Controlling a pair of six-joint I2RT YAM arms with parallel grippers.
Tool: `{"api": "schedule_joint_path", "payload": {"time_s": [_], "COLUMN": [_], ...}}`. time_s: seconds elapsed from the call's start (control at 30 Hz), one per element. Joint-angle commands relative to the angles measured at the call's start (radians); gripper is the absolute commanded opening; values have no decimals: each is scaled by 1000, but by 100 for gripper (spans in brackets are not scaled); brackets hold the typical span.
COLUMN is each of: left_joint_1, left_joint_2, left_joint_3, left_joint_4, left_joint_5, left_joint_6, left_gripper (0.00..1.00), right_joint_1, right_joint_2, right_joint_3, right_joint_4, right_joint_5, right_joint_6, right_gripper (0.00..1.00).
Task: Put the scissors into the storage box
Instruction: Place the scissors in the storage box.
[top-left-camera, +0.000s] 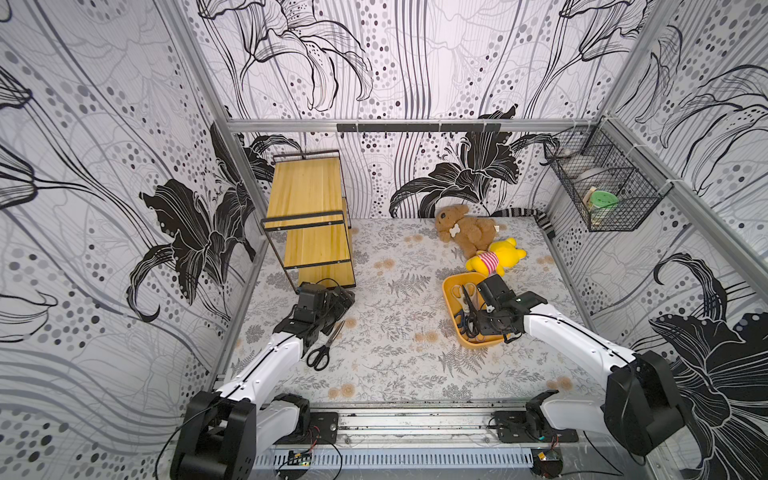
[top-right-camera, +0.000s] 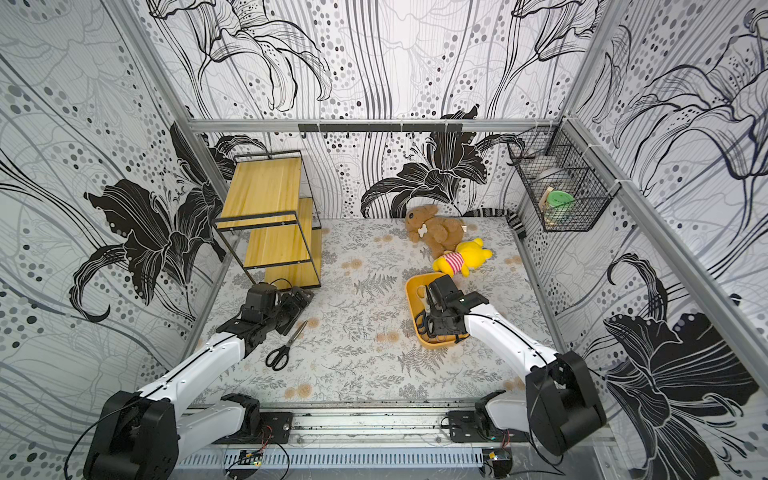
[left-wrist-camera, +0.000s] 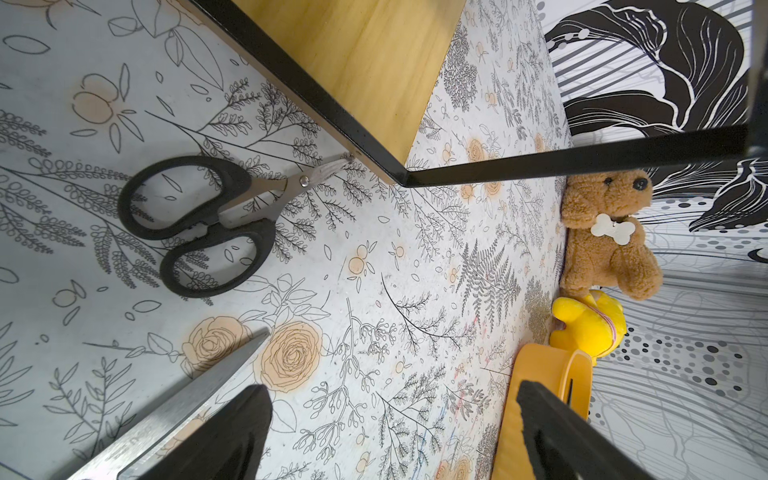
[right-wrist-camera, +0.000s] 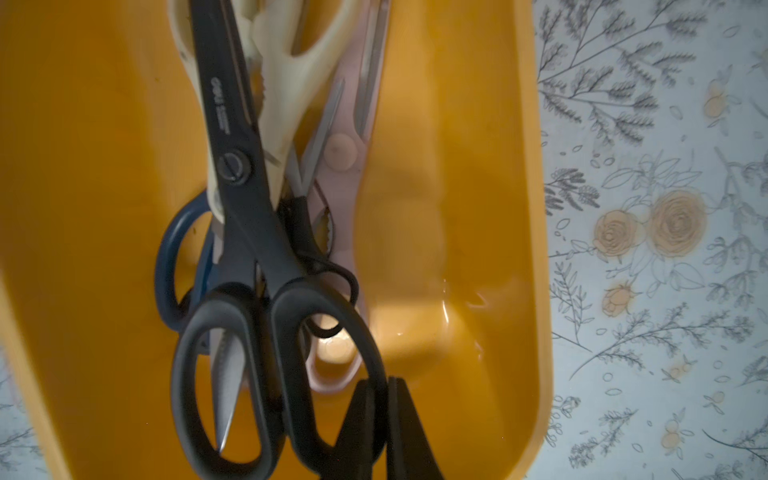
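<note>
In both top views the orange-yellow storage box (top-left-camera: 478, 344) (top-right-camera: 415, 287) lies right of centre. My right gripper (top-left-camera: 478, 322) (right-wrist-camera: 382, 415) hangs over it, shut on the handle ring of a black-handled pair of scissors (right-wrist-camera: 249, 199). Under that pair, cream shears (right-wrist-camera: 286, 83), a pink pair (right-wrist-camera: 345, 153) and a dark blue-handled pair (right-wrist-camera: 174, 249) lie in the box. My left gripper (top-left-camera: 347, 297) (left-wrist-camera: 390, 395) is open and holds nothing, just above the mat by the shelf foot. A black-handled pair (top-left-camera: 326, 347) lies on the mat beside it. A smaller black pair (left-wrist-camera: 195, 224) has its tips under the shelf.
A yellow wooden shelf (top-left-camera: 307, 216) with a black frame stands at the back left. A brown teddy (top-left-camera: 465, 228) and a yellow plush (top-left-camera: 496, 257) lie just behind the box. A black wire basket (top-left-camera: 602, 187) hangs on the right wall.
</note>
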Motion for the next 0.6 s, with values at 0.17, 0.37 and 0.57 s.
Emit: {"api": "schedule_joint_path", "payload": {"time_s": [0.17, 0.37, 0.57], "left_joint_1": [7, 6, 6], "left_joint_2": [-17, -30, -42], "left_joint_3": [-17, -21, -5], "left_joint_4": [25, -14, -146], "left_joint_5": [0, -15, -104], "left_joint_6": [2, 19, 53], "left_gripper": [97, 97, 97], "right_joint_1": [-3, -2, -2], "right_joint_2": [48, 40, 29], "right_joint_3": [15, 50, 137], "right_joint_4": [25, 32, 19], "right_joint_5": [6, 22, 35], "right_joint_6": [31, 38, 52], "right_gripper": [9, 35, 44]}}
